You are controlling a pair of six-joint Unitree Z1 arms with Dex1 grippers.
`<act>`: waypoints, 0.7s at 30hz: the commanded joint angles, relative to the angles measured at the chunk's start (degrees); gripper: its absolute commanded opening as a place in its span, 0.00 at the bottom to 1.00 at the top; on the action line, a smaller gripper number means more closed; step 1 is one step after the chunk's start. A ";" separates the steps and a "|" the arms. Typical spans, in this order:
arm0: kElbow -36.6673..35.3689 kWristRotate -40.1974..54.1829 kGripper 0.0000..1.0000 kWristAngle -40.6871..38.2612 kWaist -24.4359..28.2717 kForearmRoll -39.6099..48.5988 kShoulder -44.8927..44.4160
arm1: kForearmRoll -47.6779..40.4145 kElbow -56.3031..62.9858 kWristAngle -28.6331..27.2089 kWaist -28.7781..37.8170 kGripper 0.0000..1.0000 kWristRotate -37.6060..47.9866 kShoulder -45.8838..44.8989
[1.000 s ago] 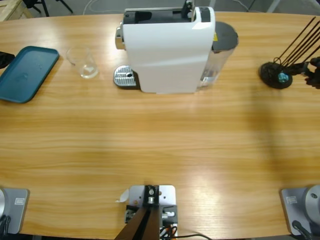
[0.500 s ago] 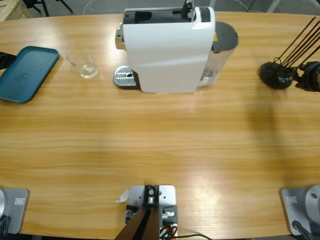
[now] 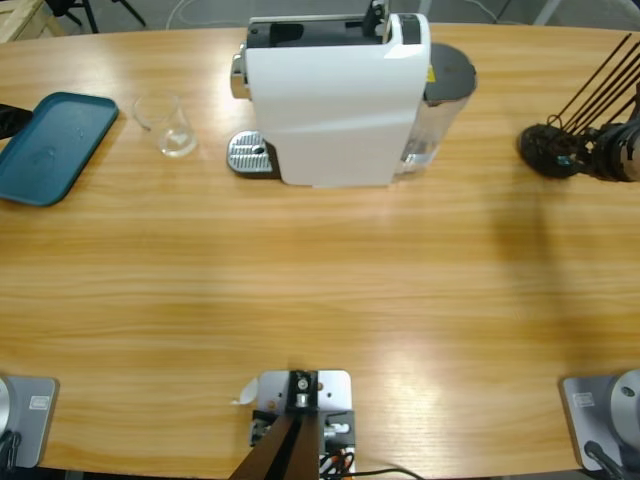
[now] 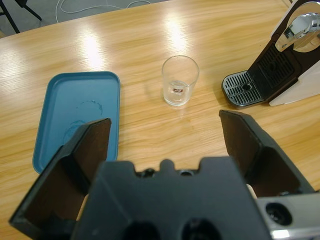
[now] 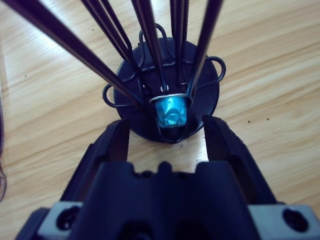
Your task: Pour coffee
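Observation:
A white coffee machine (image 3: 335,100) stands at the table's far middle, its metal drip tray (image 3: 250,155) facing left. Left of it stands an empty clear glass (image 3: 172,125). In the left wrist view my left gripper (image 4: 165,127) is open, holding nothing, short of the glass (image 4: 180,80) and drip tray (image 4: 245,89). At the right edge my right gripper (image 3: 608,150) reaches a black capsule holder (image 3: 548,150). In the right wrist view my right gripper (image 5: 167,132) is open, its jaws on either side of a blue capsule (image 5: 170,112) held in the holder's wire loop (image 5: 150,60), not touching it.
A teal tray (image 3: 50,145) lies at the far left, beside the glass; it shows in the left wrist view too, teal tray (image 4: 77,117). The holder's long black rods (image 3: 600,75) slant up over the right edge.
My right gripper has come in from the right edge toward the capsule holder. The left arm, glass and machine have not moved.

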 commanded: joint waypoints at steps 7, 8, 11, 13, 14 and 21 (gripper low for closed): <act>0.78 -0.48 0.93 -0.33 -0.35 0.70 1.16 | -2.01 1.55 -0.33 0.64 0.60 0.52 3.78; 0.78 -0.48 0.93 -0.33 -0.34 0.70 1.16 | -2.06 1.55 -0.40 0.64 0.60 0.52 3.75; 0.78 -0.48 0.93 -0.33 -0.34 0.70 1.16 | -2.29 1.61 -0.65 0.64 0.60 0.52 3.82; 0.85 -0.48 0.93 -0.35 -0.34 0.68 1.16 | -2.75 1.80 -0.98 0.64 0.60 0.52 3.75; 0.87 -0.48 0.93 -0.35 -0.35 0.63 1.16 | -2.83 1.82 -1.05 0.64 0.60 0.52 3.75; 0.96 -0.48 0.93 -0.42 -0.37 0.52 1.41 | -3.06 1.82 -1.70 0.41 0.59 0.52 4.18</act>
